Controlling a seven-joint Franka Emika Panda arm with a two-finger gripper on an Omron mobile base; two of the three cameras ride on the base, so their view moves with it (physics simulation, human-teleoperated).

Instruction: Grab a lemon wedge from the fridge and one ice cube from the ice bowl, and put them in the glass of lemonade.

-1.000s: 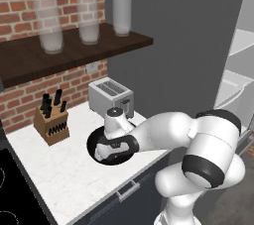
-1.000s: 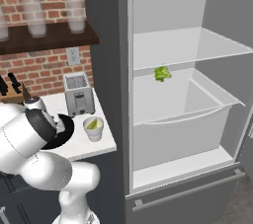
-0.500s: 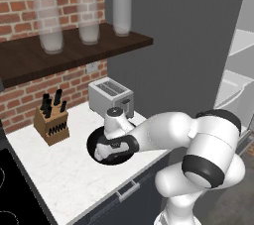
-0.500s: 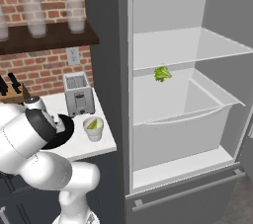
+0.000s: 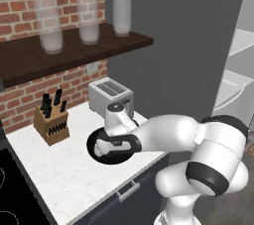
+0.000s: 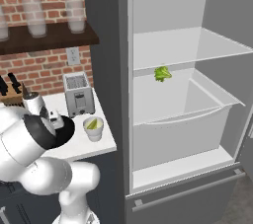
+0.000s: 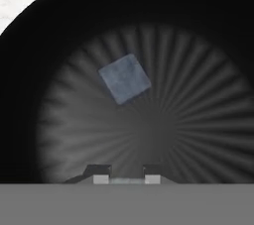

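Observation:
My gripper [image 7: 126, 177] is low inside the black ice bowl [image 7: 30, 95], shut, with a pale sliver of an ice cube between its tips. Another ice cube [image 7: 124, 85] lies loose on the ribbed bottom ahead. From the left base view the hand [image 5: 110, 145] reaches down into the ice bowl [image 5: 93, 143] in front of the toaster. To the right of the ice bowl [image 6: 68, 130] stands the glass of lemonade [image 6: 93, 129], with a yellow-green lemon wedge [image 6: 91, 125] in it. The fridge [image 6: 106, 45] stands open, white inside.
A silver toaster [image 5: 110, 95] sits behind the bowl and a knife block [image 5: 51, 122] to its left. Tall clear glasses [image 5: 121, 12] line the dark shelf above. A green leafy lump [image 6: 162, 73] lies on a fridge shelf. The counter's front edge [image 5: 119, 187] is close.
The arm has stayed over the bowl; the base views show a slight shift.

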